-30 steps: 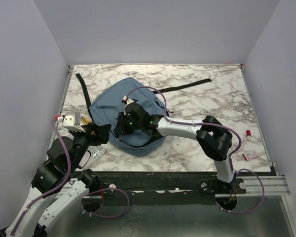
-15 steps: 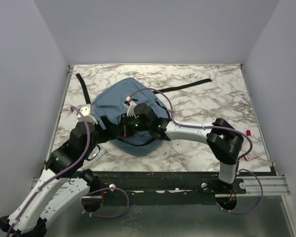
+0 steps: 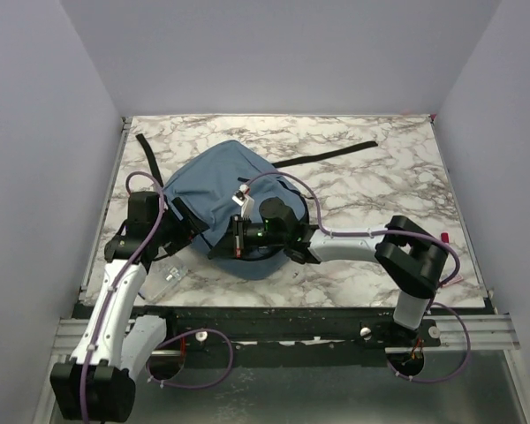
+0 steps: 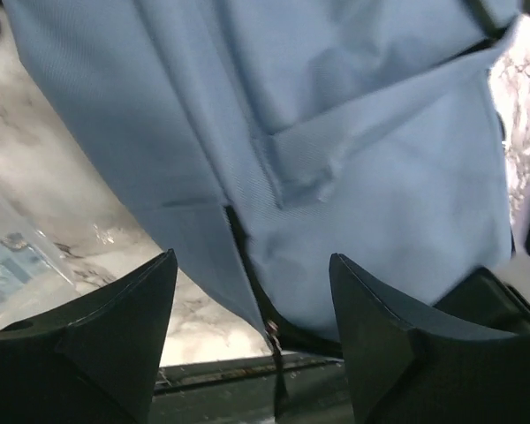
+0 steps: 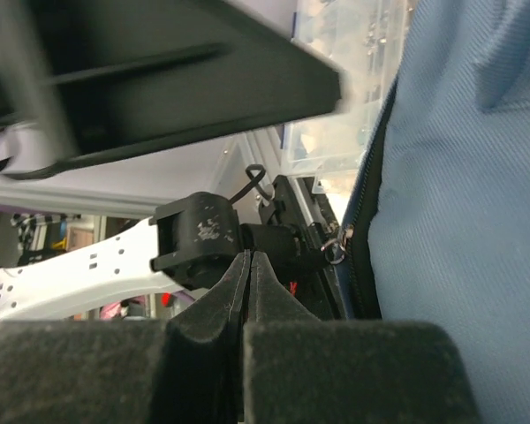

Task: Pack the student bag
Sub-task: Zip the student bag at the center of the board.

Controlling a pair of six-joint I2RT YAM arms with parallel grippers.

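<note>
Top view: the bag (image 3: 216, 190) lies on the table (image 3: 380, 177); left claw (image 3: 185, 231) at its near-left edge, right claw (image 3: 230, 242) at its near edge; left wrist: that claw gapes, empty, over the bag's zip (image 4: 246, 265); right wrist: tips pressed together, holding nothing, beside the zip pull (image 5: 336, 251); unzipping seems in hand; next, open and catch that pull.

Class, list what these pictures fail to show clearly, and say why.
- Bag contents: fabric covers them, every view.
- Dark bar, right wrist view: blurred.
- Red item, top view: too small.
- Clear packet, left wrist view: cut off, blurred.
</note>
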